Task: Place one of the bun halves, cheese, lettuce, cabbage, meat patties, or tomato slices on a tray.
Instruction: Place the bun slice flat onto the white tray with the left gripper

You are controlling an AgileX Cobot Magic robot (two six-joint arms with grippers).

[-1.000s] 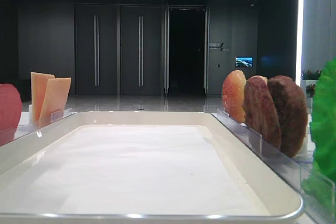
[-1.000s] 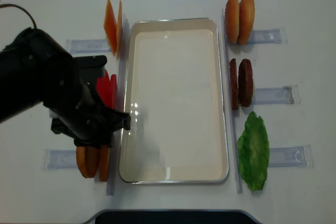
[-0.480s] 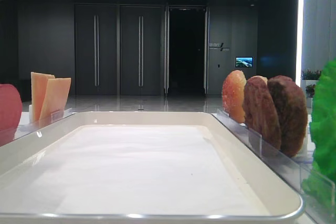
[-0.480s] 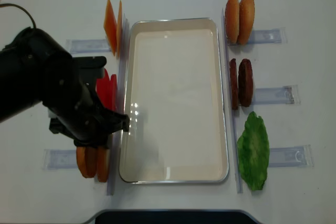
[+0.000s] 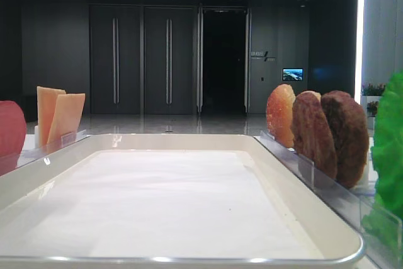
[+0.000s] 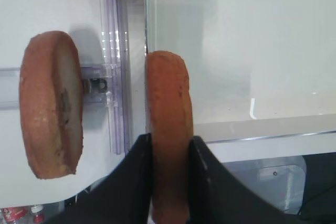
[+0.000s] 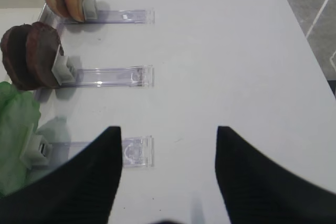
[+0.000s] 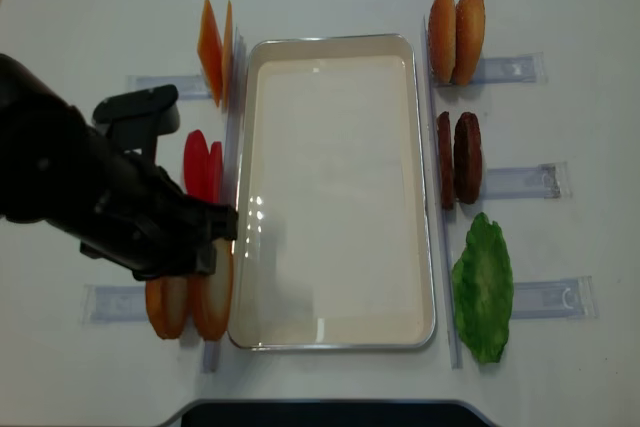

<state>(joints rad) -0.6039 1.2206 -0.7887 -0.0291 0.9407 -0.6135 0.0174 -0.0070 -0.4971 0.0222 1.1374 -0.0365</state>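
The left gripper squeezes a bun half on edge between its two dark fingers. The bun's long side runs from near to far, right at the tray's left rim. Another bun half stands in its clear holder just to the left. Red tomato slices stand farther back. The right gripper hangs with fingers wide apart over the table, holding nothing, near the lettuce and meat patties. I think the held bun is just off its holder.

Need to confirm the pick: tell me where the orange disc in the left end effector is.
In the left wrist view the orange disc stands on edge, clamped by the left end effector, at the tray's left rim, with the second orange disc beside it on its clear stand.
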